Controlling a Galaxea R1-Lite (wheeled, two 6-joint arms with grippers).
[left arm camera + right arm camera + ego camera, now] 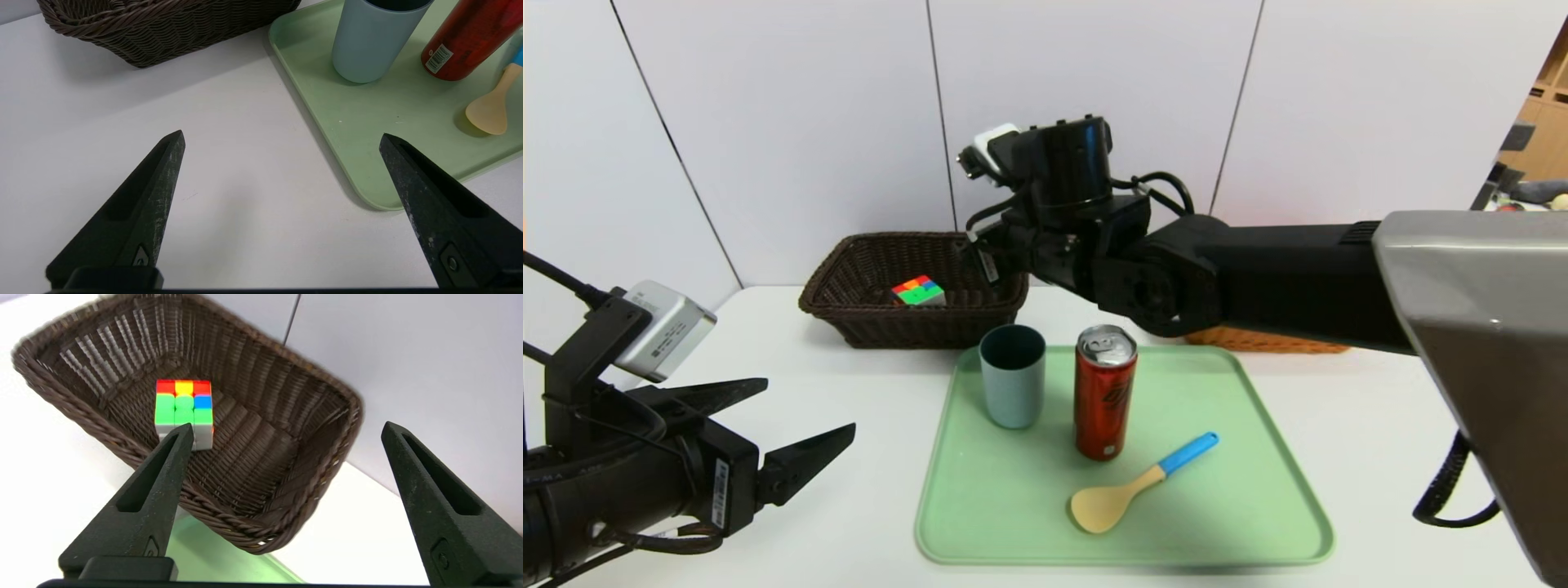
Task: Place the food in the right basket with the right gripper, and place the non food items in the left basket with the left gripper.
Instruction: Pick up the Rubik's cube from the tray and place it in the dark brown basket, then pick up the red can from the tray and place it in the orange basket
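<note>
the right gripper (286, 428) hangs over the near right corner of the left basket (849, 314), its 2 pointed fingers (155, 486) spread wide with nothing between them. in the right wrist view the multicoloured puzzle cube (184, 410) lies on the floor of that dark brown basket, apart from the fingers and towards the middle of the weave. in the head view the right arm reaches across from the right side and hides most of the right basket (1258, 340), of which only a strip of orange-tan rim shows behind the far edge of the green tray (1013, 523). the left gripper (282, 139) hovers low over the white worktop (204, 122) at the near left, its 2 fingers (163, 163) also spread apart and holding nothing, pointing towards the tray's left edge. on the tray the blue-grey cup (1012, 376) stands upright at the far left, and the red can (1104, 392) stands upright just beside it to the right, not touching it. the yellow spoon (1135, 486) with its blue handle lies flat nearer the front, just right of the can, bowl towards the robot and handle angled away to the right. the dark basket sits on the worktop just beyond the tray's far left corner, against the pale panelled wall (809, 122).
</note>
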